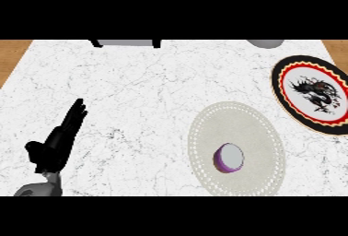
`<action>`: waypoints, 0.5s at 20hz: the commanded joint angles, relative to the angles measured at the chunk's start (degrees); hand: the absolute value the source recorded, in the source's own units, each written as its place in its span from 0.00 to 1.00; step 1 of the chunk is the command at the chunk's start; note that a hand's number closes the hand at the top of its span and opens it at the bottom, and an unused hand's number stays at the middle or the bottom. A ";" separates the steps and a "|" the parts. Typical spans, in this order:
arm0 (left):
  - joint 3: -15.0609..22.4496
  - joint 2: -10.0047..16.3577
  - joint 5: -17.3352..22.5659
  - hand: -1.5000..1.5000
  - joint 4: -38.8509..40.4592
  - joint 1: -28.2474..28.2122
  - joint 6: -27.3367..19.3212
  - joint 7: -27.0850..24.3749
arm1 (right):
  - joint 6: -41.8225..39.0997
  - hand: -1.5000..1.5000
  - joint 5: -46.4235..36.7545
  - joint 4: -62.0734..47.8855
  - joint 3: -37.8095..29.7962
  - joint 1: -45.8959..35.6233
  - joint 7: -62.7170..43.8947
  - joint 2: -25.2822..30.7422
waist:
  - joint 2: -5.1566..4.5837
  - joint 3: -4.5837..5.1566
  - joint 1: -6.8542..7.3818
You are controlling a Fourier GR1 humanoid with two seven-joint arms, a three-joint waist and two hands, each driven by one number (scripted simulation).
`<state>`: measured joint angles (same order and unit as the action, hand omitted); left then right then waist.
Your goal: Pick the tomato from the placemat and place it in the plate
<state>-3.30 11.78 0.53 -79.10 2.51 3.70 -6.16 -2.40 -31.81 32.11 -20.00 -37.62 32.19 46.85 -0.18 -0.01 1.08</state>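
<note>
A round off-white lace placemat (238, 133) lies on the marble counter at the right. On its lower middle rests a small round object (229, 157) with a purple rim and a pale grey cut face; it does not look like a red tomato. A plate (314, 94) with a black and red rim and a dragon design sits at the far right. My left hand (60, 140) stands at the lower left, fingers straight and pointing up, far from the placemat and holding nothing. My right hand is out of view.
A grey object with black legs (127, 43) sits at the counter's far edge. A grey rounded thing (266, 43) shows at the top right. Wooden floor (14, 53) borders the counter at both upper corners.
</note>
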 commanded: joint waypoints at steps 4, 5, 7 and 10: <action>-1.47 0.63 0.75 0.50 1.01 2.66 1.23 2.01 | 5.01 1.00 -2.84 -7.58 1.97 -6.67 -1.54 -4.70 | -0.19 -0.05 0.18; -0.89 0.28 -0.35 0.50 2.07 -0.48 1.06 -2.28 | 5.81 1.00 0.52 -5.67 -0.41 -5.40 -5.47 -8.88 | -0.10 -0.02 0.09; -1.40 0.95 0.00 0.50 0.53 1.69 0.68 0.76 | 7.26 1.00 2.59 -9.39 -3.52 -7.95 -7.10 -8.46 | -0.32 -0.10 0.66; -1.46 1.06 0.26 0.50 0.66 2.28 1.71 1.85 | 9.51 0.00 0.71 -11.92 -1.92 -8.75 -8.13 -9.02 | -0.23 -0.06 0.26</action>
<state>-4.23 12.14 0.20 -77.80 4.25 4.28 -5.52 4.18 -30.95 24.14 -21.36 -44.65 25.35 38.95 -0.36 -0.05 1.25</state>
